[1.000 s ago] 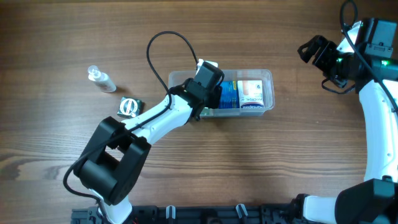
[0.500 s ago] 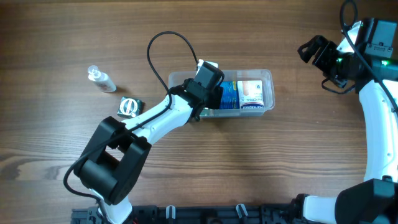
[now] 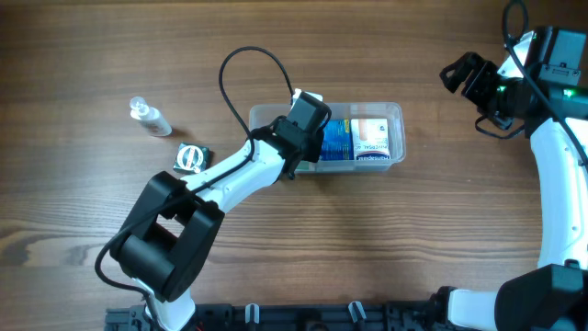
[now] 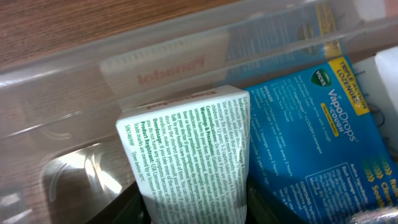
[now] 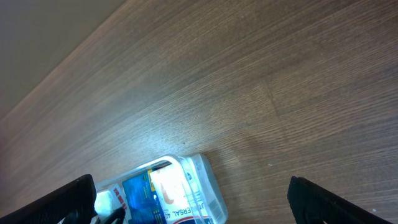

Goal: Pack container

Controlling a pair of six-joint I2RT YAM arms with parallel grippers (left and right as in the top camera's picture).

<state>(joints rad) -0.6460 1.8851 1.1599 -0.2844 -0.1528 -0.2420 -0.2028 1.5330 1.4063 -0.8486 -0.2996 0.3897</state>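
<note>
The clear plastic container (image 3: 393, 112) lies in the middle of the table and shows in the right wrist view (image 5: 208, 186) too. In it lie a blue lozenge box (image 3: 340, 140) (image 4: 311, 137) and a white and blue box (image 3: 372, 133). My left gripper (image 3: 308, 138) is down inside the container's left half, shut on a white box with green print (image 4: 199, 155), held tilted next to the blue box. My right gripper (image 3: 464, 78) is open and empty, raised at the far right, well away from the container.
A small clear bottle (image 3: 149, 117) lies at the left. A small dark and silver packet (image 3: 191, 157) lies beside the left arm. The left arm's black cable (image 3: 248, 60) loops above the container. Bare wooden table lies between the container and the right arm.
</note>
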